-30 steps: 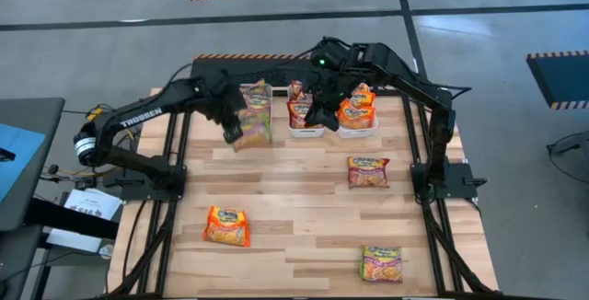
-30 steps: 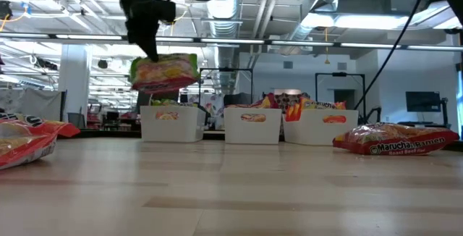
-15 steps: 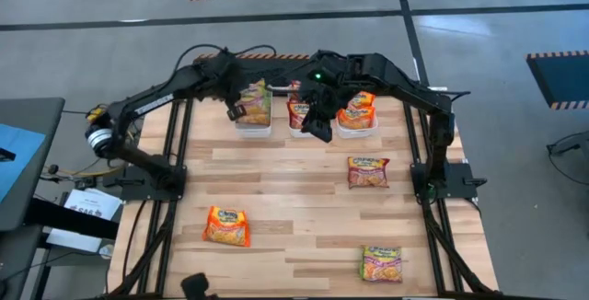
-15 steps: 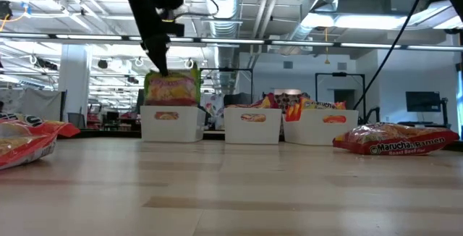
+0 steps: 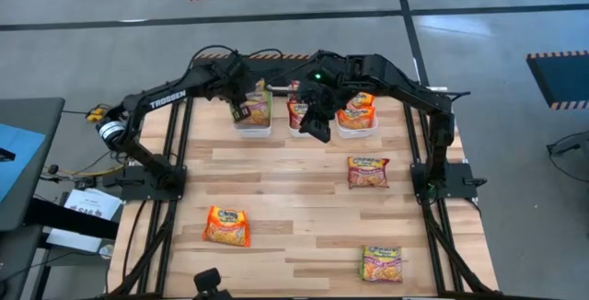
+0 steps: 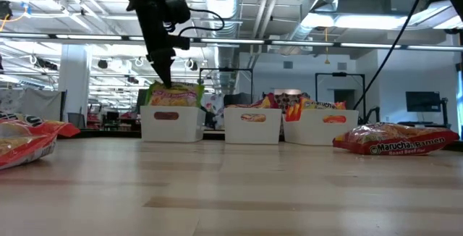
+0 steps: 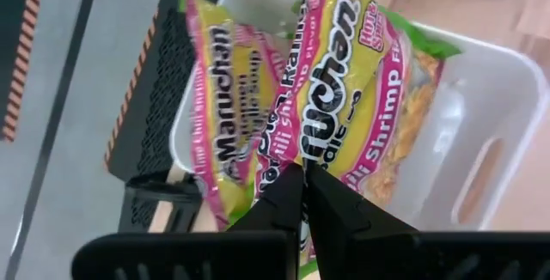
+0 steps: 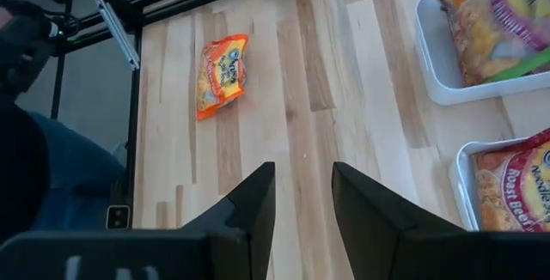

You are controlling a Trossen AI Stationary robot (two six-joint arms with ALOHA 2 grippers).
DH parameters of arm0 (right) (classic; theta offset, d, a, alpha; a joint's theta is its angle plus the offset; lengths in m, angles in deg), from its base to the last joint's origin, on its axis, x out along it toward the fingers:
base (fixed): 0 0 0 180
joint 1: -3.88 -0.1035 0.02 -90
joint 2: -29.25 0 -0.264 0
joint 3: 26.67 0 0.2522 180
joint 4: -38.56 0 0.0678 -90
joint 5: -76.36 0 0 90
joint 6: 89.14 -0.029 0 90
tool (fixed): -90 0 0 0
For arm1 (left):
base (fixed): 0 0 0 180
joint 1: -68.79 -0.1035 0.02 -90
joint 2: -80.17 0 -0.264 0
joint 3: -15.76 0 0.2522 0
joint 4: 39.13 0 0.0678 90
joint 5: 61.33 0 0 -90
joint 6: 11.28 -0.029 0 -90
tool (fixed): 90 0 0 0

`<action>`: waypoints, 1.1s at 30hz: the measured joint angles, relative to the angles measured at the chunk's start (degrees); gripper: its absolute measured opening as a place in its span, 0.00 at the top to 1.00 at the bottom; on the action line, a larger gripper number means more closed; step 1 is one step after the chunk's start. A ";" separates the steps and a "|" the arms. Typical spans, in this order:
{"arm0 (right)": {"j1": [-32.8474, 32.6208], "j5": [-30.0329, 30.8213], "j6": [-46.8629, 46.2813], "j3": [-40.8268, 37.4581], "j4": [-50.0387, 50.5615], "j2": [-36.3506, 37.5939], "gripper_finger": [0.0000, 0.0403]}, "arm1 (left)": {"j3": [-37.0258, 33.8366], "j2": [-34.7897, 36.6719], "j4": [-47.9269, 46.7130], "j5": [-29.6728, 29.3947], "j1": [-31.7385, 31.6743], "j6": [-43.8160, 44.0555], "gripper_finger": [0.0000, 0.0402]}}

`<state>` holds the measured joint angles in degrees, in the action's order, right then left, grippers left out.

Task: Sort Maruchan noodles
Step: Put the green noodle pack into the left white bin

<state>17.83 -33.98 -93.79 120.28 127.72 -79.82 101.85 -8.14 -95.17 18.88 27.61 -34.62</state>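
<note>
My left gripper is shut on a green-and-pink-trimmed Maruchan packet standing in the left white bin, beside another green-trimmed packet. In the low view the packet's top sticks up above the bin's wall. My right gripper is open and empty above the table, just on the near side of the middle bin, which holds maroon-trimmed packets. The right bin holds orange packets. My left gripper pinches the packet's upper end between its two fingers. The fingers come from above, slanting down. The packet stands on end with its lower part inside the left bin, leaning against the other packet there.
Three loose packets lie flat on the table: an orange one at the near left, a maroon-trimmed one at the right, and a green-trimmed one at the near right. The wood between them is bare. A person's dark sleeve shows in the right wrist view.
My left gripper has carried the green-trimmed packet toward the table's far edge and down. The packet hung tilted and clear of the table in front of the left bin; it now stands inside that bin, still held.
</note>
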 joint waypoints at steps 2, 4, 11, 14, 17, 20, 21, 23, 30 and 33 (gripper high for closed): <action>0.00 0.55 0.00 0.00 -0.87 0.00 0.65 | 0.00 0.00 -0.45 0.12 0.76 0.42 1.00; 0.00 1.22 0.04 0.00 -1.46 0.00 0.65 | 0.03 -0.49 -0.60 0.09 1.71 0.41 1.00; 0.00 1.45 0.04 0.00 -1.66 0.00 0.65 | 0.02 -3.61 -0.70 1.13 2.63 1.55 1.00; 0.00 1.45 0.04 0.00 -1.65 0.00 0.65 | 0.02 -3.72 -0.73 1.59 2.55 2.81 1.00; 0.00 1.45 0.04 0.00 -1.65 0.00 0.65 | 0.02 -3.72 -0.37 1.75 2.38 3.53 1.00; 0.00 1.45 0.08 0.00 -1.63 0.00 0.65 | 0.02 -3.69 -0.64 3.62 1.90 3.84 0.98; 0.00 1.45 0.09 0.00 -1.63 0.00 0.65 | 0.02 -3.69 -0.61 4.75 1.72 4.62 0.97; 0.00 1.45 0.11 0.00 -1.63 0.00 0.65 | 0.02 -3.69 -0.61 7.12 1.33 5.67 0.94; 0.00 1.45 0.11 0.00 -1.63 0.00 0.65 | 0.10 -3.65 -3.18 9.65 0.01 8.58 0.78; 0.00 1.45 0.09 0.00 -1.61 0.00 0.65 | 2.23 -3.65 -7.64 9.59 -0.63 9.10 0.74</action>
<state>17.83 -32.53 -93.70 120.28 126.12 -79.82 104.08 -11.79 -102.82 28.47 26.98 -25.52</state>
